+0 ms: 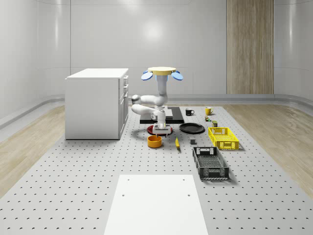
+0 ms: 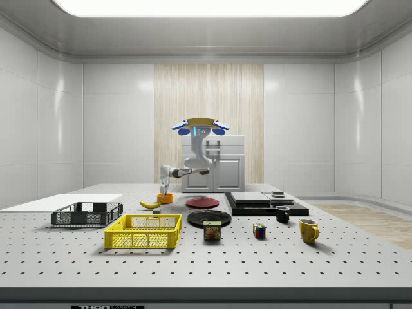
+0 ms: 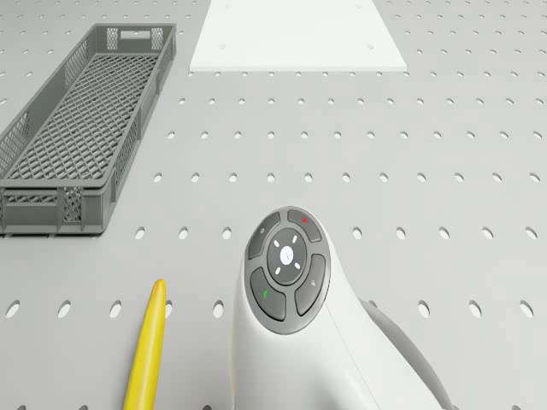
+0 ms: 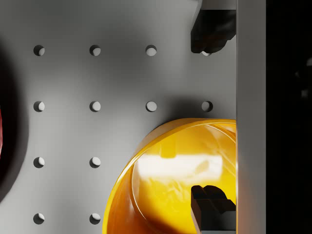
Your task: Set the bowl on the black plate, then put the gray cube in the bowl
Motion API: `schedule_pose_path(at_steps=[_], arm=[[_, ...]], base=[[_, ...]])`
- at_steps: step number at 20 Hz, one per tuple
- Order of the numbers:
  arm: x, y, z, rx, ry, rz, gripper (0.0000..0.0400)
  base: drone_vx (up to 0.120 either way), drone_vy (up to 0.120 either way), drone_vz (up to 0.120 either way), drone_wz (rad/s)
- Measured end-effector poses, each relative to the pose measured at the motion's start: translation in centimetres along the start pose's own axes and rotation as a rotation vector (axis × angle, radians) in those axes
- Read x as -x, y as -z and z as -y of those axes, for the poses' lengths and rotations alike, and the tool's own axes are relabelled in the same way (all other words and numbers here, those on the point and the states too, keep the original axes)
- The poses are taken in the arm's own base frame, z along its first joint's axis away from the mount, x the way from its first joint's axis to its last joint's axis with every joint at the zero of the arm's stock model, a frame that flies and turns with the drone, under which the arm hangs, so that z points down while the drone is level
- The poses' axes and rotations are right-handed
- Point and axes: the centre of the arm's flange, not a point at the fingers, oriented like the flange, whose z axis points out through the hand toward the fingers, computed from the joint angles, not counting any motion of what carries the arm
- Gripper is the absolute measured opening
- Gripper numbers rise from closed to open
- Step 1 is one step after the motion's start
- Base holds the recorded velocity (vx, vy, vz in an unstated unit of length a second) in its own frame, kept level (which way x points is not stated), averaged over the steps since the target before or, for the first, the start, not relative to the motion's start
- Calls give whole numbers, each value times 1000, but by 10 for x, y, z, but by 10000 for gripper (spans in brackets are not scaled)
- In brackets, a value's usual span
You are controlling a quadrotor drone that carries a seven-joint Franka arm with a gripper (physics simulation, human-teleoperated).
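Closest in the wrist view are two dark fingertips (image 4: 210, 30) of the pincer (image 4: 212, 118), spread wide and holding nothing: one hangs over the bare perforated tabletop (image 4: 97, 78) outside the orange bowl (image 4: 170, 185), the other over the bowl's glossy inside, so the rim runs between them. Whether either tip touches the bowl cannot be told. A pale vertical band and a black area cut off the bowl on one side, and the picture's edge cuts it off on another. Just beside the pincer, a dark red plate (image 1: 150, 129) sits half hidden behind the wrist in the whole-scene view. The black plate (image 1: 191, 128) lies bare, near the pincer and apart from the bowl. A banana (image 1: 177, 142) lies near the pincer, on the black plate's side; beyond it is a small gray cube (image 1: 193, 142), hard to make out. The drone (image 1: 162, 73) hovers well above the tabletop beside a white cabinet (image 1: 95, 103), its arm bent down to the pincer. A gray crate (image 3: 77, 128) stands well apart.
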Motion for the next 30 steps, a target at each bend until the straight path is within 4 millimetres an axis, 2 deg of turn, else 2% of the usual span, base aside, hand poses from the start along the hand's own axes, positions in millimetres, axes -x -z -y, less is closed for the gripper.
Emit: schedule_pose_path(at_steps=[11,12,13,15,18,23,30], arm=[[-10,-17,7,0,0,0,400],[-10,-17,7,0,0,0,376],[-10,-18,8,0,0,0,315],[-10,-19,8,0,0,0,231],[-11,-19,8,0,0,0,162],[-11,-20,8,0,0,0,118],[-11,-12,8,0,0,0,103]], base=[[0,0,0,0],[0,0,0,0],[0,0,0,0],[0,0,0,0],[0,0,0,0],[0,0,0,0],[0,0,0,0]])
